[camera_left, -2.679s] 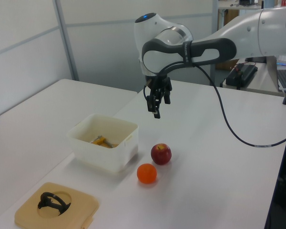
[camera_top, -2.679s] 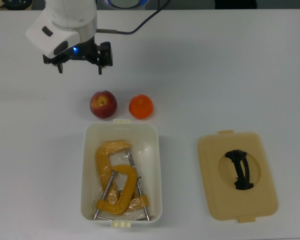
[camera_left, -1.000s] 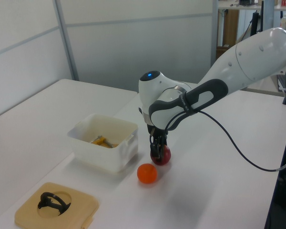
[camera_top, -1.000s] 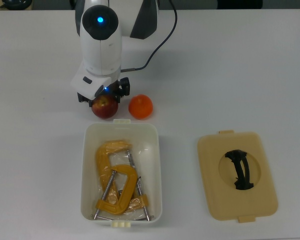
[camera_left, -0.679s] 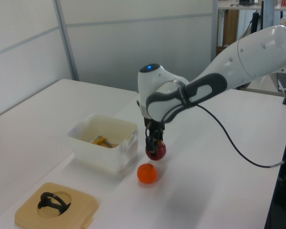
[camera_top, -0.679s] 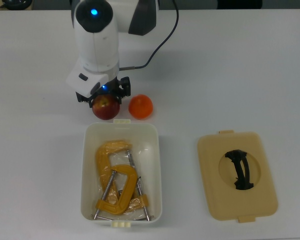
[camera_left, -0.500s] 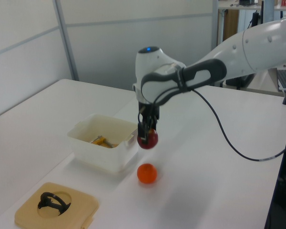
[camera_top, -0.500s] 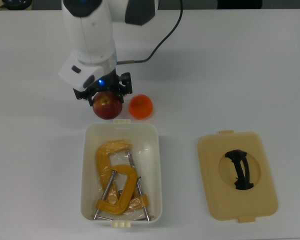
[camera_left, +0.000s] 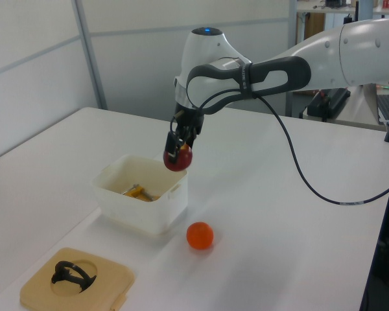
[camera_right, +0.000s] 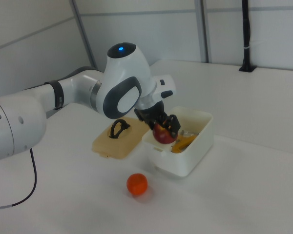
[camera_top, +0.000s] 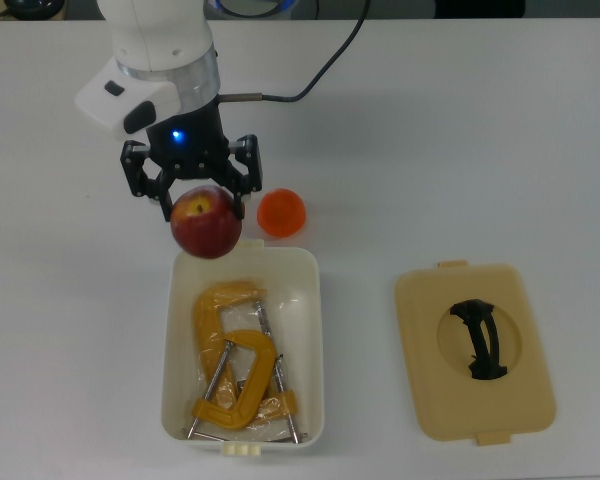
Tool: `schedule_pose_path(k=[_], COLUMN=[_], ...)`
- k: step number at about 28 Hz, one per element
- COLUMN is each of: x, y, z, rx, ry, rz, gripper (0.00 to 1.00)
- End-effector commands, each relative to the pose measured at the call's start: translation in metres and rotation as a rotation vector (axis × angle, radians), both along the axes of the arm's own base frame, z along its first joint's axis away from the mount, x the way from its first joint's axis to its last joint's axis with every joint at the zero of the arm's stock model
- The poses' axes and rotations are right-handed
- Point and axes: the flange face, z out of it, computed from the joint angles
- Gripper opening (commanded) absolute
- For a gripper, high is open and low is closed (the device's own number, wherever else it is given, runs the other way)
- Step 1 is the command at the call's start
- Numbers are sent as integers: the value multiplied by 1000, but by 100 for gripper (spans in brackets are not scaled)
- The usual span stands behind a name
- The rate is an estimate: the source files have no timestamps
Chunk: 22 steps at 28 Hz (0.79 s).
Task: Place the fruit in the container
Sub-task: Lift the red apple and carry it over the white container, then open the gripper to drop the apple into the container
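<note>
The red apple [camera_top: 207, 222] has a yellowish patch around its stem dimple, which faces up toward the top view's camera. It is round, with no clear long axis. The pincer [camera_top: 192, 205] is clamped on it, black fingers on either side, and holds it in the air clear of the counter [camera_top: 480, 130]. In the top view it sits left of frame centre, over the upper left corner of the container [camera_top: 318, 330]; in the left view the apple [camera_left: 177, 157] hangs above the tub's far rim, near the centre of the frame.

The orange [camera_top: 281, 212] is smooth and bright, resting on the counter just above the container's upper short edge in the top view, to the right of the apple and apart from the pincer.

The container is a white rectangular tub with rounded corners and a cream latch tab on each short end. Its long axis runs up and down the top view. Yellow metal clamps [camera_top: 232, 365] lie inside, filling the left and lower part; the upper right of the tub floor shows bare.

The beige lid [camera_top: 475, 350] with its black handle lies flat at the lower right of the top view, well apart from the tub. The counter on either side of the tub is bare.
</note>
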Motion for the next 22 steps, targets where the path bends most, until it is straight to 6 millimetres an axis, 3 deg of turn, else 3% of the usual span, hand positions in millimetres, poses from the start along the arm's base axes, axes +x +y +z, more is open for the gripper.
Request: schedule_pose_path(k=[1,2,4,7,16,22], x=[19,21,23,23,11,-15], y=[7,8,9,10,12,23], z=[-11,-14,-22,-22,-22,-31], rx=[28,28,30,28,20,-31], ry=[-88,-92,-87,-86,7,211], rz=[-80,-85,-88,-86,-64,5], gripper=[30,32,55,97,100,100])
